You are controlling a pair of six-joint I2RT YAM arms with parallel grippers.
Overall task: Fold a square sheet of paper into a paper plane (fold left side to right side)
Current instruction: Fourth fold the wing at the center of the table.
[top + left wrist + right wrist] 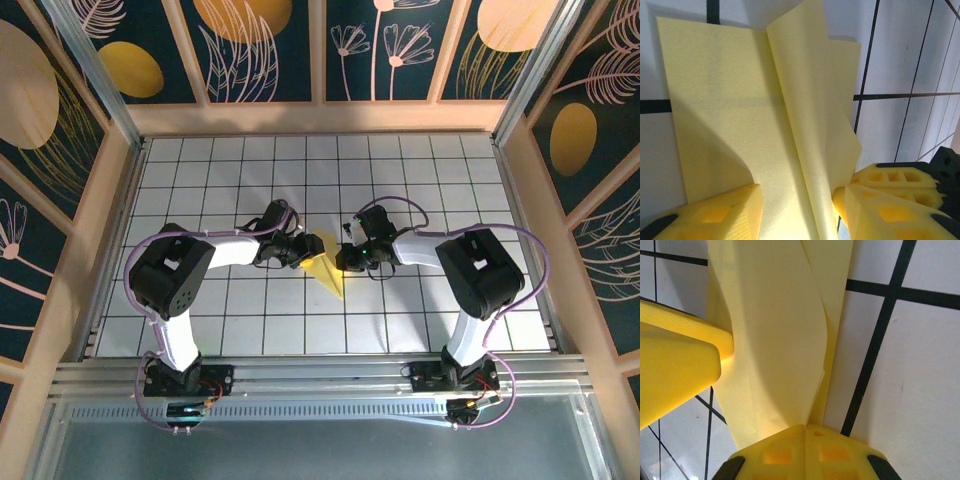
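Lab enclosure: gridded table (420, 322), patterned walls (262, 50)

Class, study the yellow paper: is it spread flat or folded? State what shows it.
Folded. The yellow paper has layers overlapping along a long crease, with one flap lifting; from above it looks narrow and pointed.

One folded yellow paper (327, 270), two end effectors (296, 250) (350, 257)

Overhead view bright, even, sharp; soft shadows on white grid table (400, 330); mild sheen on metal rail (320, 375) at bottom. Left wrist view: broad dark shadow over lower left of yellow paper (720, 100); bottom edge soft. Right wrist view: paper shaded at centre, glare on tiles lower left.
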